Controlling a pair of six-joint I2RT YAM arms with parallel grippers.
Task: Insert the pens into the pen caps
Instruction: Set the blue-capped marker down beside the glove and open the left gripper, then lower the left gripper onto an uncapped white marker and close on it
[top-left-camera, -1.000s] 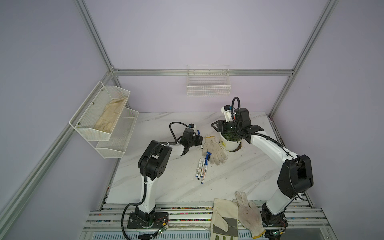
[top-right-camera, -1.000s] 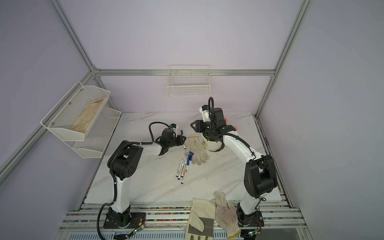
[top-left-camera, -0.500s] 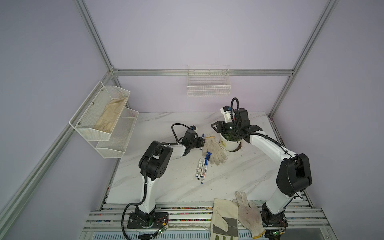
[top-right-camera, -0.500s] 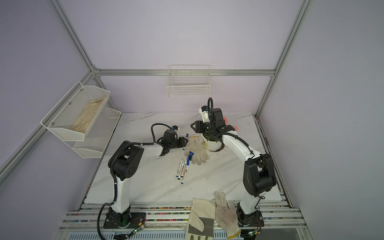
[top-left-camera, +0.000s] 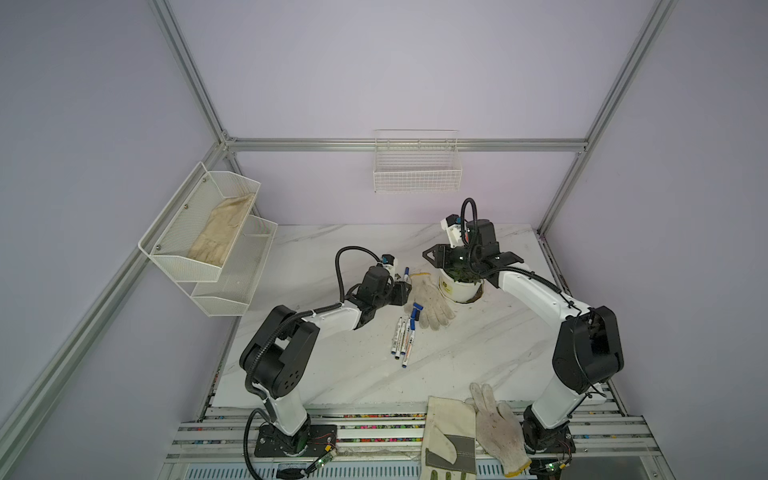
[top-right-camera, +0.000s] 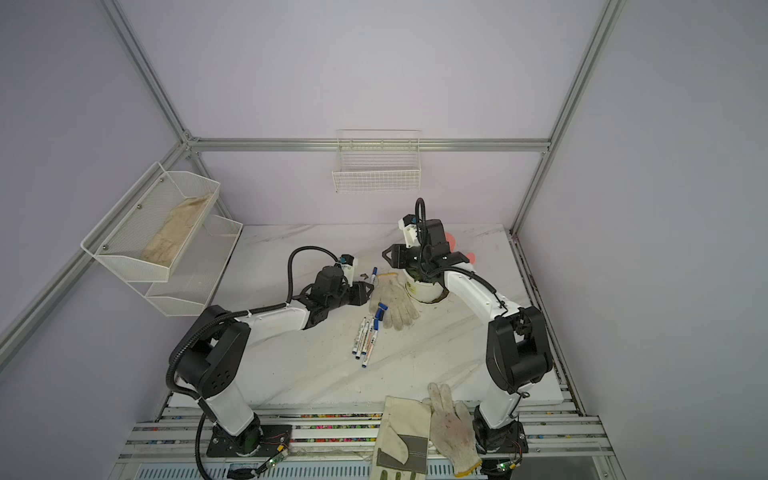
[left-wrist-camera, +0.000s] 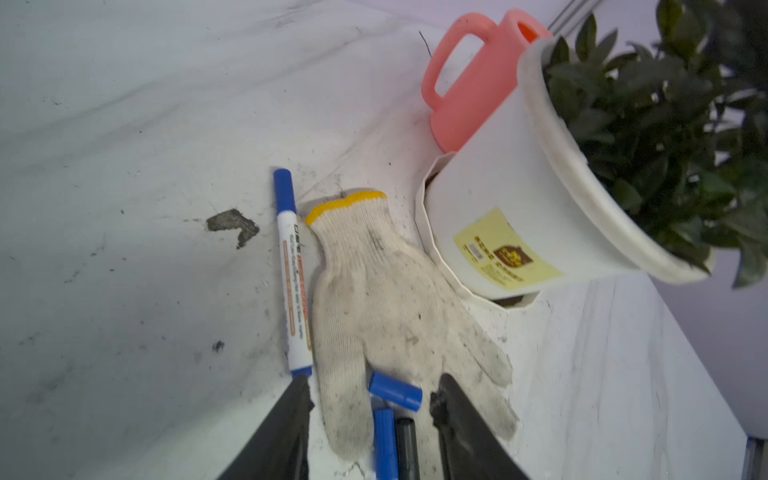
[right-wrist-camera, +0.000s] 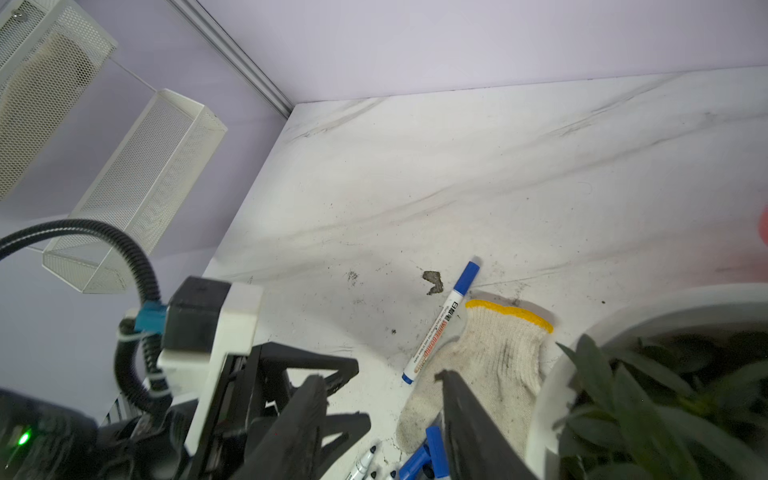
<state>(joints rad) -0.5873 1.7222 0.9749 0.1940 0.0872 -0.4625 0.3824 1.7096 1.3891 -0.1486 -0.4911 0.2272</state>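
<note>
You have four gloves: a knitted glove (top-left-camera: 430, 301) at centre, two front gloves (top-left-camera: 494, 428) at the bottom edge, and a shelf glove (top-left-camera: 220, 232) in the top tier of the shelf (top-left-camera: 187, 270) at upper left. One capped pen (top-left-camera: 405, 274) lies just beside the knitted glove's cuff. At least three bare pens (top-left-camera: 400, 338) lie together below centre, two blue caps (top-left-camera: 417, 308) by their upper ends. The pot (top-left-camera: 455, 291) holds a plant (left-wrist-camera: 665, 124). Your left gripper (left-wrist-camera: 372, 380) and right gripper (right-wrist-camera: 380, 378) both stand released, grasping nothing.

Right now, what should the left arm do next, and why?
Probably lower the left gripper onto the loose blue cap on the glove: it shows between the open, empty jaws in the left wrist view. One capped pen already lies beside the glove; uncapped pens wait nearby.
</note>
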